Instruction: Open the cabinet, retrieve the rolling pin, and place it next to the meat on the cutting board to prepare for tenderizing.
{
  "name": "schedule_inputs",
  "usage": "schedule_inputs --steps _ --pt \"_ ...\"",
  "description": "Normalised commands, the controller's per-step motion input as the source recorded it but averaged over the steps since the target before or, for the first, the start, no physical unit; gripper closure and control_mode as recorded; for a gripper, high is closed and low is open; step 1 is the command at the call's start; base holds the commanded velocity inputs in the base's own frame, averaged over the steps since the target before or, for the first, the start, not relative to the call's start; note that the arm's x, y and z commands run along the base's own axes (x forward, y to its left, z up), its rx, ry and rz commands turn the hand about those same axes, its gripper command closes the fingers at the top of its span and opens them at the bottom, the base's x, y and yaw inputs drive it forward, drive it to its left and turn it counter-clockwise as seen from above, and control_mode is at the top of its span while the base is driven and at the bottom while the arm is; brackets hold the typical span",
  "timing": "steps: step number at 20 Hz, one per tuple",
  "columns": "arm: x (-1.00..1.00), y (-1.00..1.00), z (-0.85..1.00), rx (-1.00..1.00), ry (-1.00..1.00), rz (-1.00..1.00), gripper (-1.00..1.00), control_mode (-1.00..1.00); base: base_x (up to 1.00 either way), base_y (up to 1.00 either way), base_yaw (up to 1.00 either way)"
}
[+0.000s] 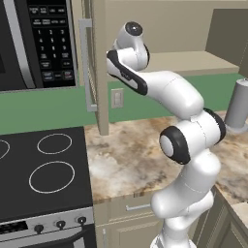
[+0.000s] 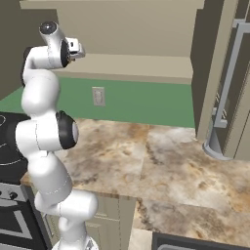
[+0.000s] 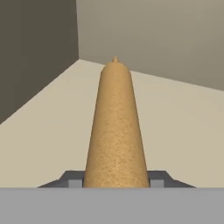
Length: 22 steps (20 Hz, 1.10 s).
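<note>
Inside the open beige wall cabinet (image 1: 99, 68), on its pale shelf (image 3: 183, 127), my hand (image 3: 116, 183) is clamped partway shut around a light tan wooden rolling pin (image 3: 115, 127). One dark fingertip (image 3: 72, 180) presses each flank of the near end of the cylinder, and the pin runs straight away from me, its small knobbed handle (image 3: 115, 59) at the far tip. It seems to lie on the shelf, not yet lifted. I judge it rigid and fairly light, but round and smooth, so it could roll or pivot; a hold nearer the middle would balance better. From behind, my white arm (image 1: 160, 87) reaches up into the cabinet above the mottled brown stone surface (image 2: 161, 166).
</note>
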Motion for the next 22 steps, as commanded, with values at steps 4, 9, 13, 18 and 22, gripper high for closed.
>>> schedule_inputs --steps 4,9,13,18,22 --pt "-0.59 -0.29 0.13 0.00 -0.11 0.00 1.00 -1.00 0.00 0.00 0.00" --pt "-0.65 -0.34 0.19 0.01 -0.08 0.00 1.00 -1.00 0.00 0.00 0.00" --pt "-0.60 -0.42 0.29 0.00 -0.05 -0.02 1.00 -1.00 0.00 0.00 0.00" --pt "-0.64 -0.46 0.39 0.00 -0.03 -0.02 1.00 -1.00 0.00 0.00 0.00" --pt "-0.72 -0.44 0.40 0.00 -0.01 -0.03 1.00 -1.00 0.00 0.00 0.00"
